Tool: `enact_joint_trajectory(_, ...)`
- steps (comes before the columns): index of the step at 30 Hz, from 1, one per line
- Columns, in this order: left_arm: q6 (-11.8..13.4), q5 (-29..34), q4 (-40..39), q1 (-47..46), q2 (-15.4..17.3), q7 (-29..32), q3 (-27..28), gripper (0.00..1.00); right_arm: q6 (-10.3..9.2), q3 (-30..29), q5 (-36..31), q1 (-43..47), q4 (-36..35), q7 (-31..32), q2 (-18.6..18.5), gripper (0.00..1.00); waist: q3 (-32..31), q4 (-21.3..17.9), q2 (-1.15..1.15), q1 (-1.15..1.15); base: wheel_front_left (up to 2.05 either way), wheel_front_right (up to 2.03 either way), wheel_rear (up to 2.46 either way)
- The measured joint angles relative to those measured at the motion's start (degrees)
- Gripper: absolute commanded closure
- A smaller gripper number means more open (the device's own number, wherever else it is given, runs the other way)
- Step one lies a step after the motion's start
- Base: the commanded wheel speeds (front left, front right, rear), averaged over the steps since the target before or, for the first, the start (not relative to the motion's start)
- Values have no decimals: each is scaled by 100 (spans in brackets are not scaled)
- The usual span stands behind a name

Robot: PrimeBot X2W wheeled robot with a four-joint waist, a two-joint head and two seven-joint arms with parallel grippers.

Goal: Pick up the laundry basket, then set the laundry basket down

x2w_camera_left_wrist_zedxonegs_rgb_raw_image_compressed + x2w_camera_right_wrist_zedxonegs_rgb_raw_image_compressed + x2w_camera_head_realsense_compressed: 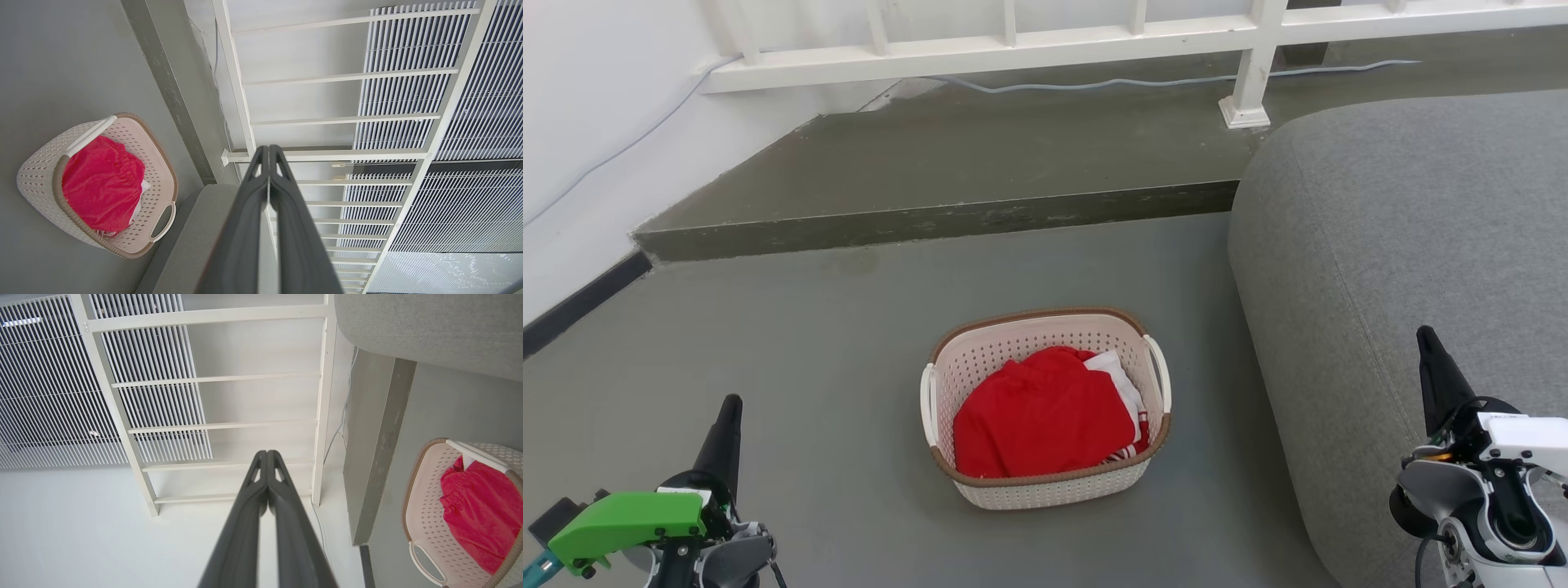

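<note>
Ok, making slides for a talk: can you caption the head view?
The laundry basket with red cloth sits untouched on the grey floor beside the sofa, between the shut left gripper and right gripper.

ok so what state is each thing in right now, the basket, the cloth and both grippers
laundry basket: upright on the floor, held by nothing
red cloth: bunched up inside the basket
white cloth: in the basket, tucked beside the red cloth
left gripper: jaws shut, empty, clear of the basket
right gripper: jaws shut, empty, clear of the basket
</note>
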Motion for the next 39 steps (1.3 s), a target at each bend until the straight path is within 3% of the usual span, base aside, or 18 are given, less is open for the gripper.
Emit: enact_joint_trajectory(39,0,0,-3,0,-1,0,-1,100,25,-24,-8,-3,8,44,16,100,0,0,0,0,0,0,0)
